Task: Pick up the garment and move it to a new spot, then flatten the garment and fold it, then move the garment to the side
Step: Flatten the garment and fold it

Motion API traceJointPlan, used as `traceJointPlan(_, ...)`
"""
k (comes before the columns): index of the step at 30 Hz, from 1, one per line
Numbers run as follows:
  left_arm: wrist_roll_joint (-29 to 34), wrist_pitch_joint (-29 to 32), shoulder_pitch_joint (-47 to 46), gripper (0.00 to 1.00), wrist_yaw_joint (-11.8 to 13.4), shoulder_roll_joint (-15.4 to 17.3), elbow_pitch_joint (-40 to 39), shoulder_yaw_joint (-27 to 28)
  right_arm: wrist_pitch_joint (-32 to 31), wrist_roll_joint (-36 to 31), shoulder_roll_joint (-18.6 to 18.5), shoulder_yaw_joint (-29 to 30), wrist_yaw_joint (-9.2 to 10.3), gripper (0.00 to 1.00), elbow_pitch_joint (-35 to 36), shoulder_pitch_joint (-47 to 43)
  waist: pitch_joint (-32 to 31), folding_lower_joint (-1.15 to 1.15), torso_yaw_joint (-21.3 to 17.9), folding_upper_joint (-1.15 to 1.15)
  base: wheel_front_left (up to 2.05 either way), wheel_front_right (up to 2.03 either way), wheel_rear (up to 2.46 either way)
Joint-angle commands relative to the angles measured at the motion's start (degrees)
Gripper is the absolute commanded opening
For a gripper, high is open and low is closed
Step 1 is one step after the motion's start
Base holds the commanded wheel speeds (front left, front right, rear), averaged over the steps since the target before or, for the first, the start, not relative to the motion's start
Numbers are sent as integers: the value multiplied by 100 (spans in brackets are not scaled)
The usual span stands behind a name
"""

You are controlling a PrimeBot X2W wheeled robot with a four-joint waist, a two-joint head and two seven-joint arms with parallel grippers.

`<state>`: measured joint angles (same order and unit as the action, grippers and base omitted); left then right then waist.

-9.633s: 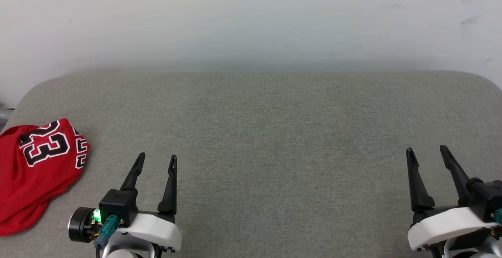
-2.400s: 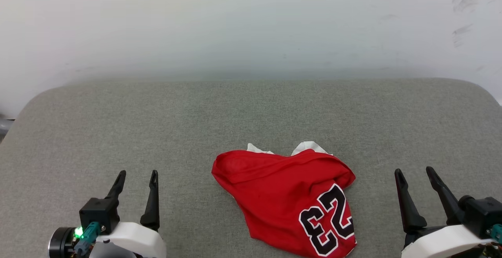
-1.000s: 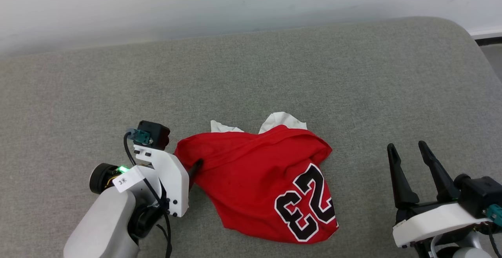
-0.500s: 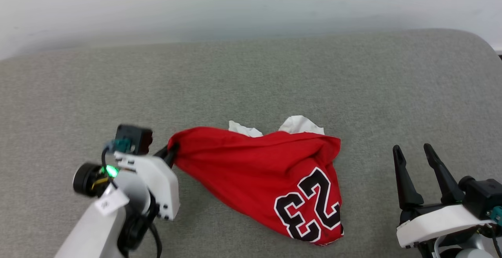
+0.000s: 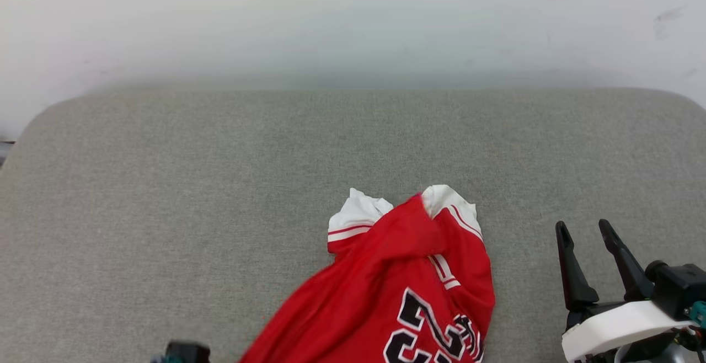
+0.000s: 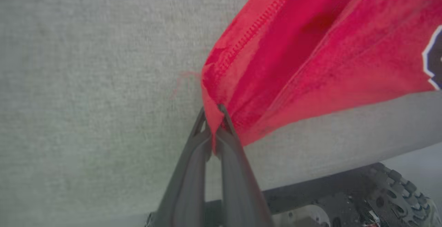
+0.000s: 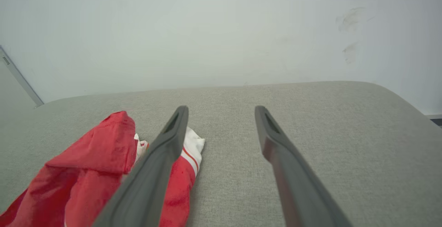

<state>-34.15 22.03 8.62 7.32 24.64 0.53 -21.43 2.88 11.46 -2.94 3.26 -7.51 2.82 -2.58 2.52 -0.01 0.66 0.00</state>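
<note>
Left gripper [image 6: 214, 111] clamps the red jersey [image 5: 408, 275] at its hem; right gripper [image 5: 582, 224] spread, empty. Black numerals [image 5: 424, 324] partly cropped; 2 legible.

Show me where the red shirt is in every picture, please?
Head view: the red shirt lies at the bottom middle, white sleeves pointing up the picture.
Left wrist view: it spreads across the upper right, an edge pinched in the left gripper.
Right wrist view: it sits at the lower left, partly behind a finger of the right gripper.
Shared landmark: the grey fabric surface under the shirt.
</note>
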Motion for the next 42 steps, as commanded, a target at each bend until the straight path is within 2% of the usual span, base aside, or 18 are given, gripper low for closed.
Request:
traceJointPlan(1, -41, 39, 166, 0, 40, 0, 50, -8, -30, -40, 8, 7, 4, 100, 27, -57, -81, 1, 31, 0, 0, 0, 0)
traceJointPlan(6, -301, 229, 735, 0, 187, -110, 227, -68, -87, -41, 9, 2, 4, 100, 69, -197, -274, 1, 46, 0, 0, 0, 0)
traceJointPlan(14, -609, 345, 1122, 0, 169, -280, 636, -126, -159, -3, 9, 42, 4, 100, 148, -344, -412, 1, -20, 0, 0, 0, 0)
traceJointPlan(15, -605, 288, 1090, 11, 169, -293, 673, -108, -166, 1, 9, 53, 4, 100, 157, -350, -422, 1, -24, 0, 0, 0, 0)
traceJointPlan(16, -600, 255, 1046, 78, 189, -318, 718, -104, -167, -3, 9, 66, 4, 100, 169, -350, -430, 1, -29, 0, 0, 0, 0)
traceJointPlan(17, -579, 208, 986, 100, 197, -346, 730, -104, -167, -3, 9, 73, 4, 100, 179, -349, -438, 1, -34, 0, 0, 0, 0)
traceJointPlan(32, 217, -1342, -5, 100, 355, -431, 142, 157, -242, -54, 9, 171, 4, 100, 302, -322, -465, 1, -68, 0, 0, 0, 0)
traceJointPlan(36, 437, -1537, -471, 100, 243, -502, -26, 13, -250, -58, 9, 180, 4, 100, 335, -290, -407, 1, -78, 0, 0, 0, 0)
traceJointPlan(42, 510, -1323, -1386, 100, -183, -683, 45, -357, -255, -37, 9, 183, 4, 100, 361, -248, -259, 1, -137, 0, 0, 0, 0)
